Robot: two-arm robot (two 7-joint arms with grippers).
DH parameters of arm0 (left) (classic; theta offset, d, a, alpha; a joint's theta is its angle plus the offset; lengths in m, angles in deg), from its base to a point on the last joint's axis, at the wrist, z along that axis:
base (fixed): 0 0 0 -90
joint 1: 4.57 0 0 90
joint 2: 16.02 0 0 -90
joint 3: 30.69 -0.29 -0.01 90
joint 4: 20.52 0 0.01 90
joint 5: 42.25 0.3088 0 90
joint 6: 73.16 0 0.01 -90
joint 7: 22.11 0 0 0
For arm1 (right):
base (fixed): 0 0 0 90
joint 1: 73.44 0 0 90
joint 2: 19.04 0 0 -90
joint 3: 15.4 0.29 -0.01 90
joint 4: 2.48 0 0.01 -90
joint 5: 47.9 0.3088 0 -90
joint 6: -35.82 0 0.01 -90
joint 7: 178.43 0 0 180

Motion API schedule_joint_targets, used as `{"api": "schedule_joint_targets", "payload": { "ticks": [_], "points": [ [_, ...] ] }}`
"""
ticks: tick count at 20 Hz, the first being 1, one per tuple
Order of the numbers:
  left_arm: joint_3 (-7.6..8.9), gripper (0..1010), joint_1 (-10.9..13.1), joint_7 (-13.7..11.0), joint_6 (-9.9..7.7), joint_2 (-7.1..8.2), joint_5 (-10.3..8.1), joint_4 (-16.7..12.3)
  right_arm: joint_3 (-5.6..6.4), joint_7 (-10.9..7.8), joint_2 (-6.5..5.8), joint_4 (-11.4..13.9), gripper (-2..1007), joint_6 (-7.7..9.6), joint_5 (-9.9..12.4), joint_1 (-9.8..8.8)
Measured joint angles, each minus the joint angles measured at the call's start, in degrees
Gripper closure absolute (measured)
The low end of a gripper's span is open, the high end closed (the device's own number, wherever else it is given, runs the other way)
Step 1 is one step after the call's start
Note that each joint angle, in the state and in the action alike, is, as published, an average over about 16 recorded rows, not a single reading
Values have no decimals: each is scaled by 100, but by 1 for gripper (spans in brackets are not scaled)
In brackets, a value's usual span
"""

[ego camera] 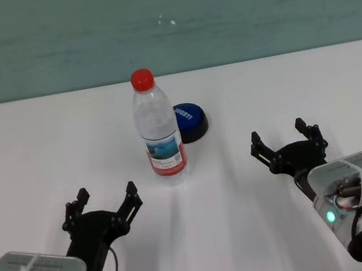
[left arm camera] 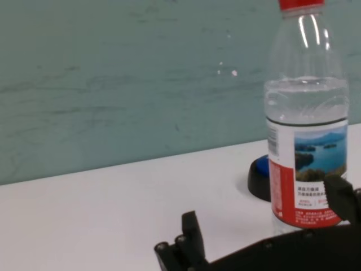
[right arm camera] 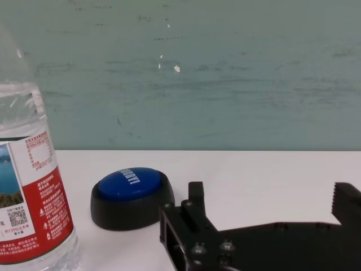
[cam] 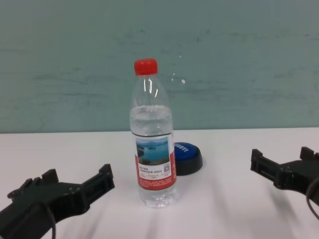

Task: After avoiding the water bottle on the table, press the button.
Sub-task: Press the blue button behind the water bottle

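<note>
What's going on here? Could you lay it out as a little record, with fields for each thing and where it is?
bottle: bottle, upright, red cap, mid-table
button: button, blue top, black base, behind the bottle and a little to its right, partly hidden from the head view
table: table, white
left end effector: left end effector, open, low, near-left of the bottle, holding nothing
right end effector: right end effector, open, near-right of the button, holding nothing
contact: neither touches bottle or button
button state: not yet pressed
</note>
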Motion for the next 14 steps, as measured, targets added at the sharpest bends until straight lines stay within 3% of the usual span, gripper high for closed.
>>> {"api": "schedule_joint_targets", "payload": {
  "ticks": [14],
  "points": [
    [86,6,-256,12,-63,-37,32,270,0,0,0,0,2,0,0,0]
  ]
}}
